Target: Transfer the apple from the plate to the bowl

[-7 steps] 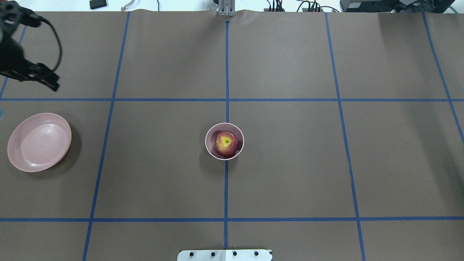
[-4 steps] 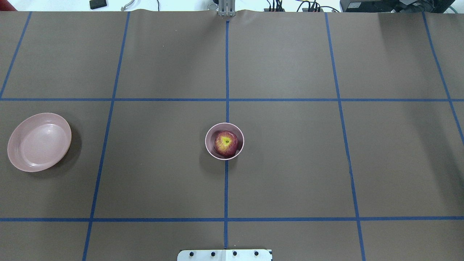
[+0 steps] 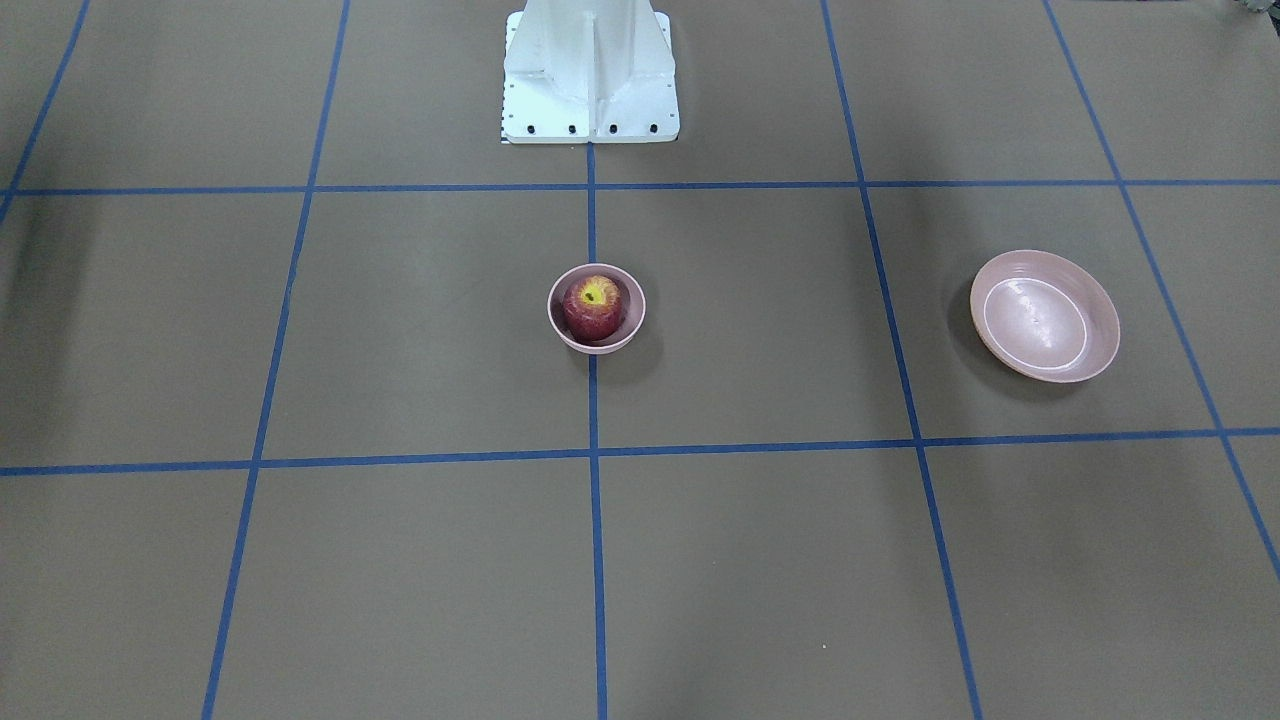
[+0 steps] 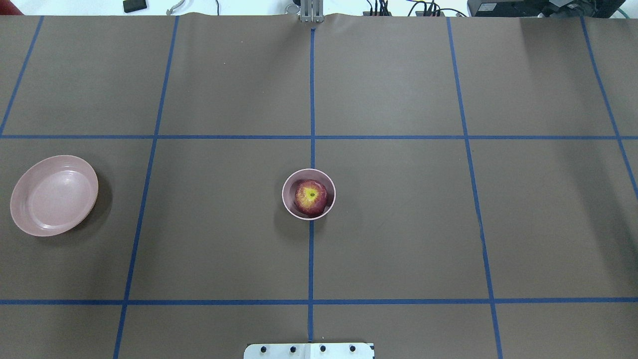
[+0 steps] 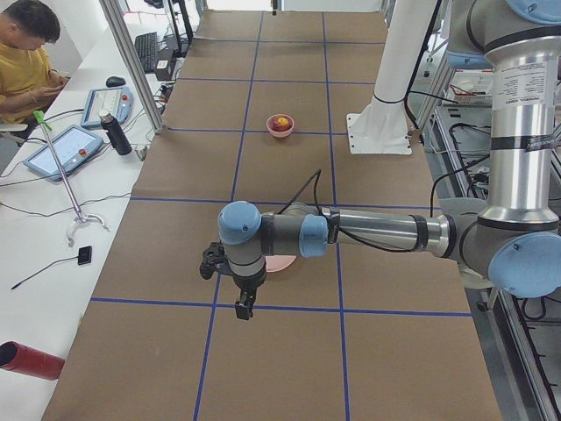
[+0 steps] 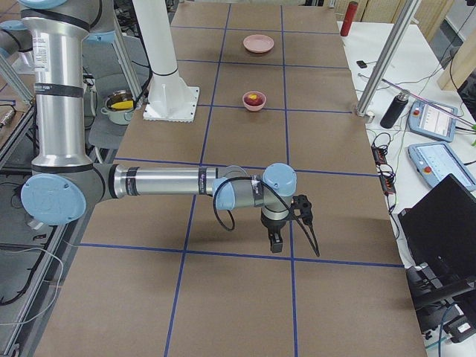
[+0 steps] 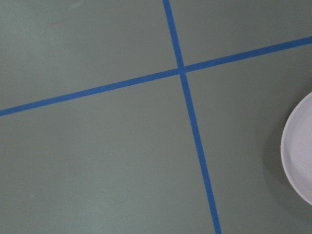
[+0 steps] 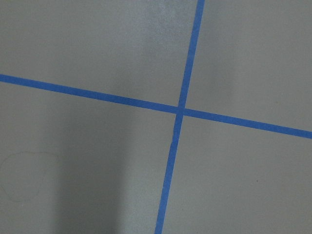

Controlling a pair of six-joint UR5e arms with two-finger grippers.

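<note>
The dark red apple (image 4: 310,197) with its yellow-green top sits inside the small pink bowl (image 4: 284,194) at the middle of the table, as the front view also shows for apple (image 3: 594,305) and bowl (image 3: 598,345). The wide pink plate (image 4: 55,195) lies bare at the overhead view's left, and its edge shows in the left wrist view (image 7: 300,151). My left gripper (image 5: 245,307) hangs over the table's left end, near the plate. My right gripper (image 6: 275,244) hangs over the right end. Both show only in side views, so I cannot tell whether they are open or shut.
The white robot base (image 3: 590,70) stands behind the bowl. Blue tape lines grid the brown table. An operator (image 5: 26,61) sits at a side desk with tablets and a bottle (image 5: 114,133). A red cylinder (image 5: 31,361) lies at the left end.
My left arm, at the overhead view's top left 0.9 s ago, has left that view. The apple, bowl and plate have not moved.
</note>
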